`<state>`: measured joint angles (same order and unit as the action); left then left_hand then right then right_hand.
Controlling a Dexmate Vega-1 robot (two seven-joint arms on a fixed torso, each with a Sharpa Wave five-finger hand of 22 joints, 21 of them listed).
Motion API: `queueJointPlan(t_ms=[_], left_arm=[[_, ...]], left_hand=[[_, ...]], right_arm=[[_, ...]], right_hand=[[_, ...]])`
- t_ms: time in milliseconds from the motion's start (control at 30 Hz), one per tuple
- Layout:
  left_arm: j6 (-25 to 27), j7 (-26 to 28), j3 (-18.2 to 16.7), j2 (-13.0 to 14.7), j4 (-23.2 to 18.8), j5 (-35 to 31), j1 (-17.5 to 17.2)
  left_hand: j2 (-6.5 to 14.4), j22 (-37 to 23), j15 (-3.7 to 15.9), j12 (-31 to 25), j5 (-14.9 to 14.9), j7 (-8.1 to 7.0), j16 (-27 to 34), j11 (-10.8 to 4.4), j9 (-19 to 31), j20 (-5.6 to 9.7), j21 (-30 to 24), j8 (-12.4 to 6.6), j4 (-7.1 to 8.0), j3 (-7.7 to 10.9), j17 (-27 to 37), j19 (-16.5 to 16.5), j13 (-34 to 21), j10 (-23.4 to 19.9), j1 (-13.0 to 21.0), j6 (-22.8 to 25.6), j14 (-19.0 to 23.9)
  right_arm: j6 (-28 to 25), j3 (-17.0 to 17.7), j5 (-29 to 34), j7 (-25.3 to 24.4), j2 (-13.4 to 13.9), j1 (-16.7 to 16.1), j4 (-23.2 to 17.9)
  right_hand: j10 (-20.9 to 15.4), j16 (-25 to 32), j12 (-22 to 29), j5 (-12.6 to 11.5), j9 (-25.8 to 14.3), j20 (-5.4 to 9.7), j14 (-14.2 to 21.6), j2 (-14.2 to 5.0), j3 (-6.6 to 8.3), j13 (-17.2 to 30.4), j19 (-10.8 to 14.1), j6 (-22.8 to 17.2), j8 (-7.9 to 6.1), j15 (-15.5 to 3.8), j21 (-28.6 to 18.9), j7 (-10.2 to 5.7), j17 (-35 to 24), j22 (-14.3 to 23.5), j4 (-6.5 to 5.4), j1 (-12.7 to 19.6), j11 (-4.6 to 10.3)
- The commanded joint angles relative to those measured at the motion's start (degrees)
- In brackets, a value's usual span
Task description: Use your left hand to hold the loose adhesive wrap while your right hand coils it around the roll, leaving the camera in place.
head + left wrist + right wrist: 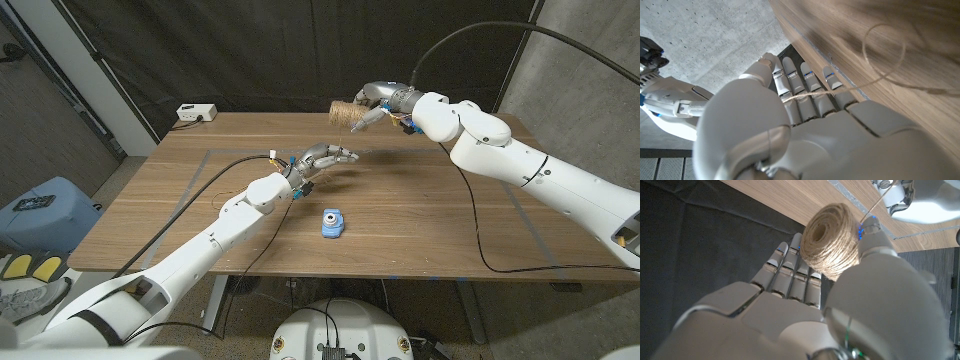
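Overhead first: right hand (372,103) is hovering above the far part of the wooden table (430,215), fingers and thumb closing round a twine roll (344,113) and holding it off the surface w/ one flat end facing the robot's left. Left hand (322,160) is sitting nearer the table's middle, fingers stretched out toward the roll, not touching it. A thin loose strand (357,137) is running down from the roll to the left hand's fingers; can't tell from here how it's being held. Small blue camera (332,222) is lying on the table, near side of the left hand, apart from it, lens up. White box (197,113) is sitting at the far left corner. Dark cables are trailing across the tabletop on both sides.

Left wrist cam: left hand (790,125) is showing its palm, fingers (810,87) straight and close together. The strand (807,94) is lying across the palm side of the fingers, then looping loosely (890,55) over the wood. No pinch visible, so whether it's gripping is unclear. Part of the right arm (670,102) is showing beside it.

Right wrist cam: right hand (805,310) is gripping the twine roll (832,240) btwn thumb (875,237) and fingers (790,272), roll's hollow core facing the cam. Strand (875,205) is leaving the roll by the thumb tip, heading toward the left hand (915,202).
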<state>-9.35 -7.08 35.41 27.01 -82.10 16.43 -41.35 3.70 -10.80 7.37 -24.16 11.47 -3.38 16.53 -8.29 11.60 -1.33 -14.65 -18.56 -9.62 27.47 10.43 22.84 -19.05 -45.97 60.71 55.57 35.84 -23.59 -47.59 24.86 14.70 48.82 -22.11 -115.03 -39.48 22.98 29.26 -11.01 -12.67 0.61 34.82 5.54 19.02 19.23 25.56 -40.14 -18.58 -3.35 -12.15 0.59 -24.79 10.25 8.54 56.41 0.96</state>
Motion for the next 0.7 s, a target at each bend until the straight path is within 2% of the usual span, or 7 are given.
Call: queueJointPlan(t_ms=[33,700], left_arm=[[1.16,-0.10,0.10,1.33,-3.13,0.60,-1.34],[0.99,-1.78,-0.99,2.80,-5.34,2.56,-2.30]], left_hand=[[0.09,-0.17,-0.02,0.05,0.42,-0.24,0.27,-0.19,0.14,0.05,-0.50,-0.07,0.05,-0.37,0.16,0.70,-0.35,-0.18,0.62,0.37,0.41],[0.18,-0.19,-0.32,0.22,0.46,-0.08,0.07,-0.11,0.22,0.01,-0.48,0.09,0.19,-0.79,0.22,0.69,-0.80,-0.39,0.70,0.18,0.58]], right_arm=[[-0.03,0.07,0.15,0.13,0.33,0.07,0.45],[-0.97,-0.92,1.59,0.76,-0.71,1.81,2.88]], right_hand=[[-7.86,0.42,0.03,-0.17,-0.07,-0.12,0.07,-5.80,-0.16,0.11,0.08,-6.45,-0.24,-8.22,-0.27,-6.25,-0.27,0.20,0.05,3.11,7.67],[-7.96,0.59,0.00,0.01,-0.09,-0.29,-0.01,-6.08,-0.64,0.18,0.06,-6.73,-0.17,-8.26,-0.25,-6.38,-0.78,0.22,-0.05,3.02,7.57]])
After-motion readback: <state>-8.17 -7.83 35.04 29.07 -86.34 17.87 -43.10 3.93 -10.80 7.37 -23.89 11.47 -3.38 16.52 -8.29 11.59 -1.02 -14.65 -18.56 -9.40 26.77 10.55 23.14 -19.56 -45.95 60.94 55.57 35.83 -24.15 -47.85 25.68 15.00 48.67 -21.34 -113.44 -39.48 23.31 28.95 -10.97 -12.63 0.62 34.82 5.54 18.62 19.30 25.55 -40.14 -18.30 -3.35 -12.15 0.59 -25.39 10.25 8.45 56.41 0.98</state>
